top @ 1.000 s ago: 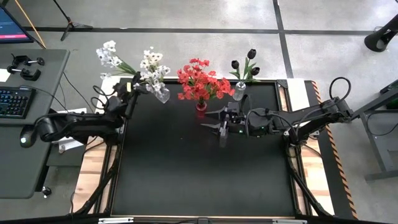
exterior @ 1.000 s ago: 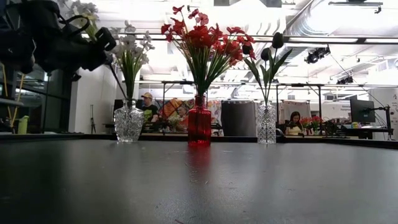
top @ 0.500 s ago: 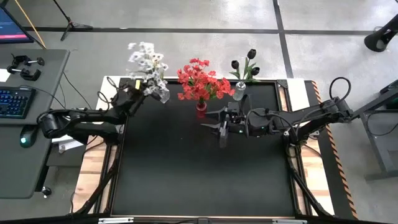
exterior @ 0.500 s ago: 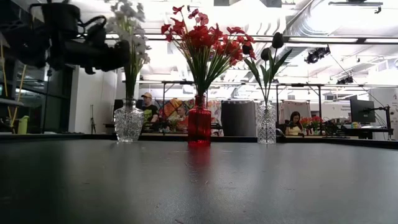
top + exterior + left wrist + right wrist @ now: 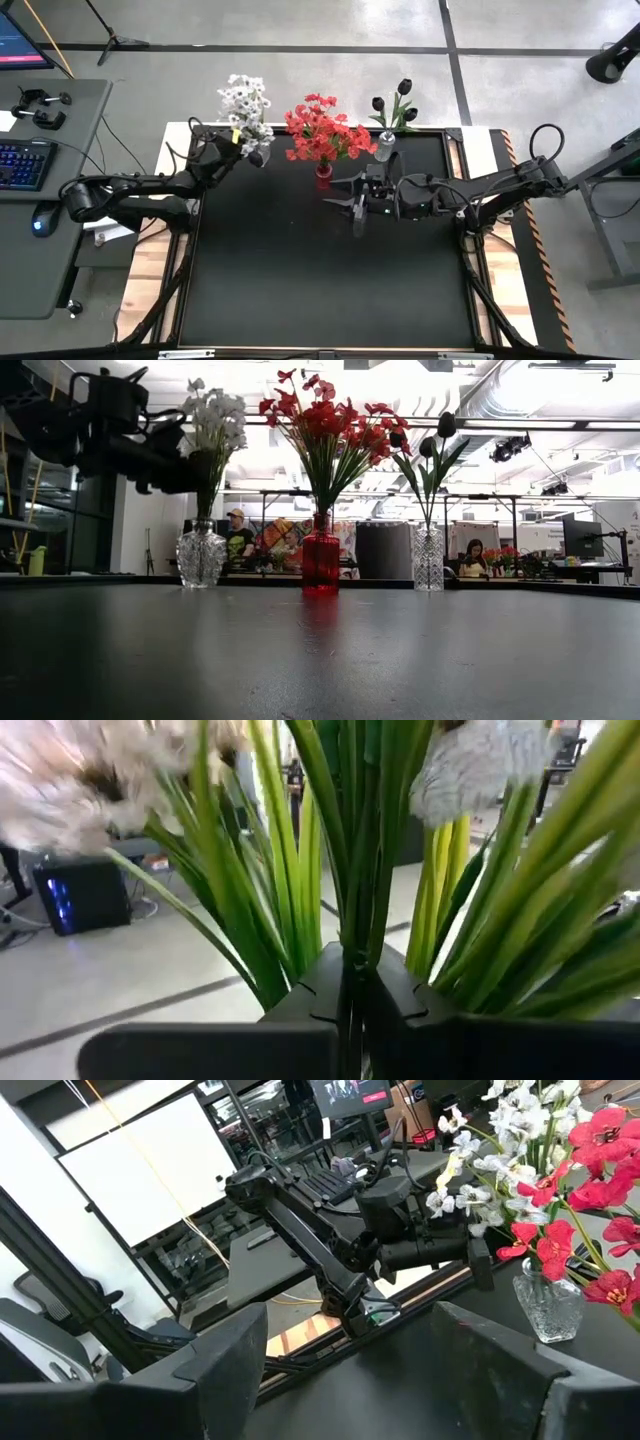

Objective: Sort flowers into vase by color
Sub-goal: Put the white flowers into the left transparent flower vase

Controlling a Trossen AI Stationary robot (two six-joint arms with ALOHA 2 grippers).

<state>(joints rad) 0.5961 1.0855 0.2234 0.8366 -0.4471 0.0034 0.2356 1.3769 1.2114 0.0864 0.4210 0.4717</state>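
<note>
Worktop (image 5: 320, 280), black and broad, fills the overhead frame, with three vases lined along its far edge and both dark arms reaching in from the sides. Left arm (image 5: 130, 190) stretches from the left side toward the far-left corner, where its left gripper (image 5: 232, 148) is clamped tight on green stems (image 5: 345, 870) of the white flowers (image 5: 244, 103), holding the spray upright over the clear round vase (image 5: 201, 556); the stems run down into that vase's mouth in the table-level view, though whether they reach the bottom cannot be told. Right arm (image 5: 500, 188) extends from the right side to the middle of the worktop's far half, its right gripper (image 5: 357, 212) spread wide and holding nothing, hanging just in front of the red vase (image 5: 321, 555). Red flowers (image 5: 322, 130) stand bunched in that red vase, at the centre of the row. Black flowers (image 5: 395, 103), few in number, rise from a clear slim vase (image 5: 428, 558) to the right of the red one, near the right gripper's wrist. White flowers and red flowers stand close, their outer blossoms nearly meeting in the right wrist view. Beyond the worktop, two people (image 5: 236, 532) sit at desks in the room behind, and a side desk with a keyboard (image 5: 22, 163) lies left of the left arm.
</note>
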